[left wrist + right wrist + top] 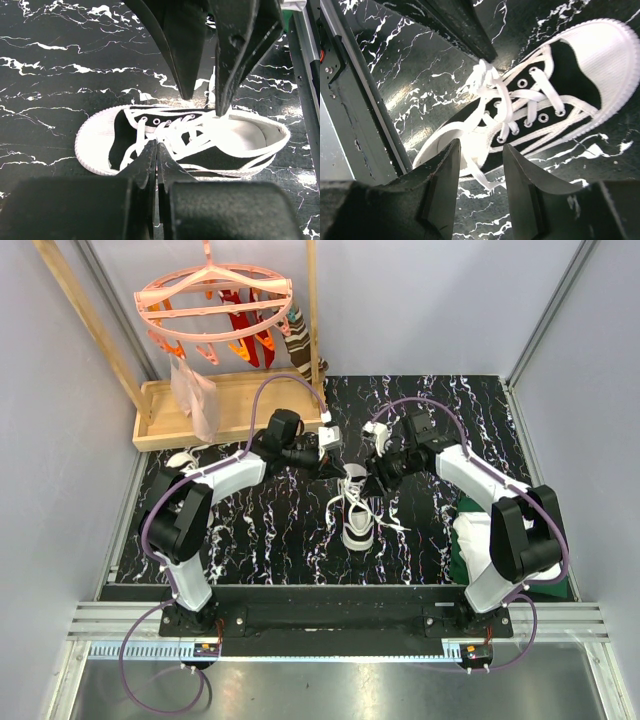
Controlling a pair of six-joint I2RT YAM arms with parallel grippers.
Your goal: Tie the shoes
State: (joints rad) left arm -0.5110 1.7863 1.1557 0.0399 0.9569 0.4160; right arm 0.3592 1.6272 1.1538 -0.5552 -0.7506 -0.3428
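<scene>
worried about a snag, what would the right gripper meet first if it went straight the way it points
Probably the white lace draped over the heel opening of the black canvas sneaker, ahead of the right gripper; depth unclear.

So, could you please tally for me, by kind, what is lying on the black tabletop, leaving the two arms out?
Shoe: 1
Folded cloth: 1
Wooden tray: 1
Total: 3
A white shape near the left edge is too hidden to name, so it is not counted.
</scene>
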